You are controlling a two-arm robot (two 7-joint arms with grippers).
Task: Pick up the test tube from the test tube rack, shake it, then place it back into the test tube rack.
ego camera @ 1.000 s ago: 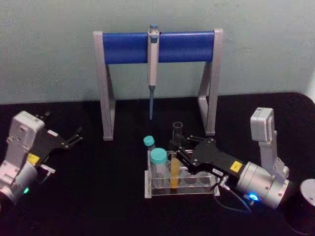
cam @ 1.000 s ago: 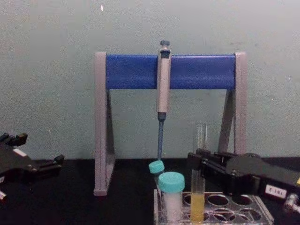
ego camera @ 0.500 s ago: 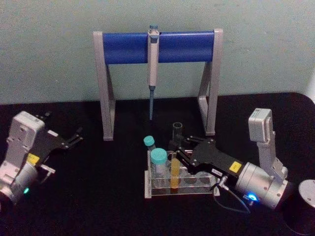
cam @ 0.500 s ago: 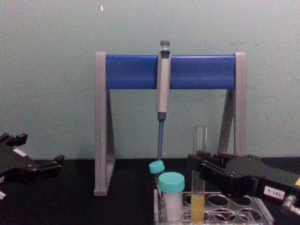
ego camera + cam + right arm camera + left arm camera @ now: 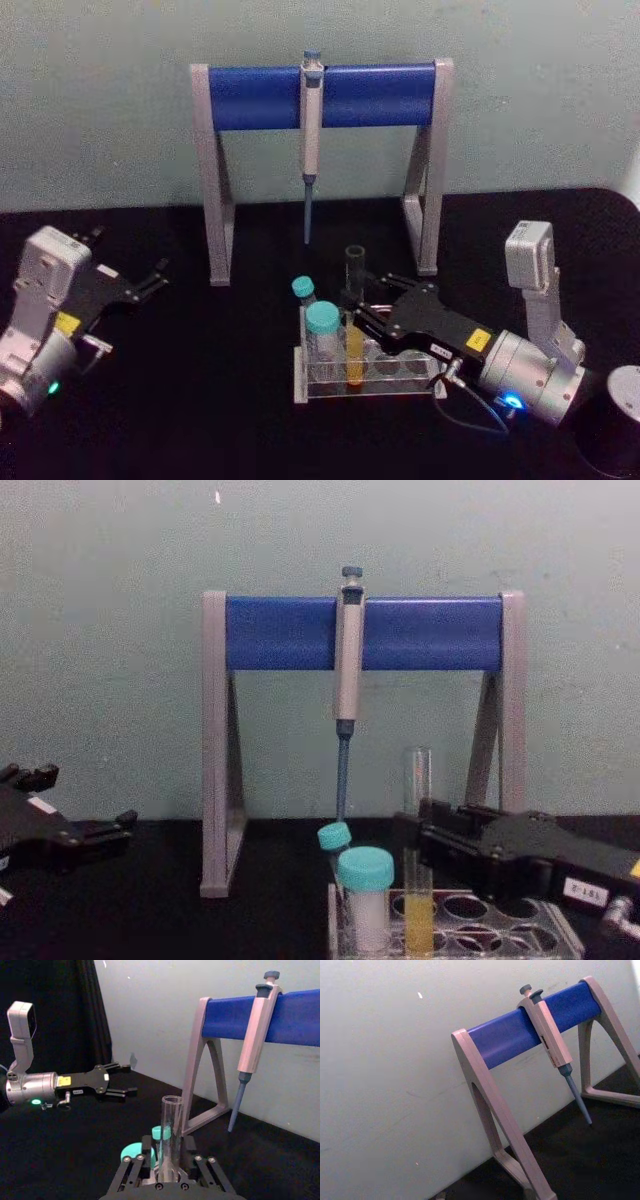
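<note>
The test tube (image 5: 354, 300), clear glass with yellow liquid low down, stands upright in the clear test tube rack (image 5: 400, 388) at the table's middle. My right gripper (image 5: 358, 308) reaches in from the right and is opening around the test tube above the rack's top plate. In the chest view the test tube (image 5: 418, 780) rises above the right gripper (image 5: 412, 842), its yellow part down in the rack (image 5: 545, 930). In the right wrist view the test tube (image 5: 170, 1125) stands between the fingers (image 5: 134, 1162). My left gripper (image 5: 155, 277) rests open at the far left.
Two teal-capped tubes (image 5: 322, 322) (image 5: 303, 289) stand in the rack's left end, close beside the test tube. Behind is the grey-and-blue pipette stand (image 5: 250, 97) with a hanging pipette (image 5: 311, 130). A dark cylinder (image 5: 615, 425) sits at the table's near right corner.
My right gripper and the test tube's upper part have shifted slightly to the left; the yellow lower part stays in the rack. The left arm has not moved.
</note>
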